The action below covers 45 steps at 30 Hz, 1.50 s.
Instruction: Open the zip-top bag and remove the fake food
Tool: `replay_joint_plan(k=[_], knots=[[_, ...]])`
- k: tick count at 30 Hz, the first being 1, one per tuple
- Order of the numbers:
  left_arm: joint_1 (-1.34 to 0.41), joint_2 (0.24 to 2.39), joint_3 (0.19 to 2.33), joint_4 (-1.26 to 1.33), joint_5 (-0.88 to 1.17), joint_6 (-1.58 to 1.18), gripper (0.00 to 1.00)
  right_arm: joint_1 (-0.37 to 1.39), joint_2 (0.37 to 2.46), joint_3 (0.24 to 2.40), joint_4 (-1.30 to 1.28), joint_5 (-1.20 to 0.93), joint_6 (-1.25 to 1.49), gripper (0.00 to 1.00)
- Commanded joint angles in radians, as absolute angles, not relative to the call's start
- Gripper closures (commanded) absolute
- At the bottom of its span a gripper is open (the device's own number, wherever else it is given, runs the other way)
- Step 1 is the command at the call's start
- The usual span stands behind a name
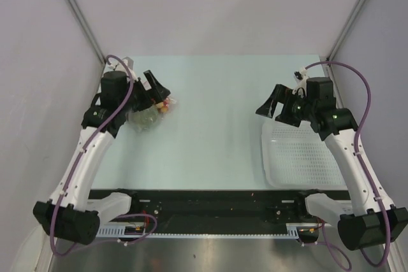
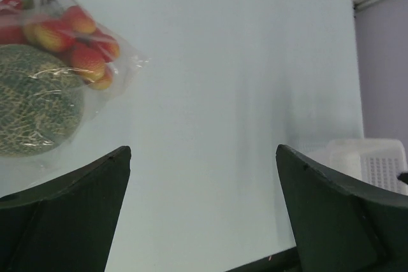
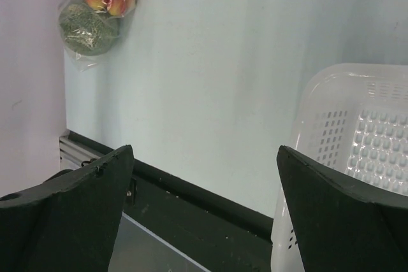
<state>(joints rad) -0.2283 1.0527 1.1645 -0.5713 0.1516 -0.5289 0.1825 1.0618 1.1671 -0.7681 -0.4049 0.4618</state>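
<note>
The zip-top bag (image 1: 152,113) lies on the pale table at the left, with the fake food inside it. In the left wrist view the bag (image 2: 121,62) fills the top left corner. It holds a cluster of red-and-yellow bits (image 2: 76,36) and a rounded pale-green vegetable (image 2: 32,109). A red piece shows at the frame's left edge, cut off. The zip strip does not show. My left gripper (image 1: 158,90) is open and empty just behind and right of the bag. My right gripper (image 1: 275,107) is open and empty over the right side, far from the bag (image 3: 95,11).
A white mesh plastic basket (image 1: 306,154) sits at the right front under my right arm and also shows in the right wrist view (image 3: 357,138) and the left wrist view (image 2: 376,160). Grey walls close in on both sides. A black rail (image 1: 217,202) runs along the near edge.
</note>
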Motion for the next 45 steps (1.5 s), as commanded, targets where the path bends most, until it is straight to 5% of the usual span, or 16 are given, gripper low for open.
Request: replay_joint_plan(k=[1,9,25,37,45], knots=[[-0.109,1.166,1.219,-0.63,0.098,-0.65,0.0,0.176,1.077,1.236,-0.804,-0.38,0.427,0.0],[0.179,1.51,1.333,-0.565,0.201,-0.685,0.08,0.175,1.203,1.359,-0.864,-0.396,0.348,0.0],[0.39,2.316,2.172,-0.833,0.419,-0.29,0.0,0.089,1.472,1.516,-0.766,-0.551,0.316,0.0],[0.419,2.456,2.114,-0.764,0.575,-0.255,0.01,0.086,1.67,1.669,-0.744,-0.621,0.336,0.0],[0.411,2.399,1.934,-0.689,0.669,-0.259,0.18,0.124,1.704,1.69,-0.758,-0.634,0.322,0.0]])
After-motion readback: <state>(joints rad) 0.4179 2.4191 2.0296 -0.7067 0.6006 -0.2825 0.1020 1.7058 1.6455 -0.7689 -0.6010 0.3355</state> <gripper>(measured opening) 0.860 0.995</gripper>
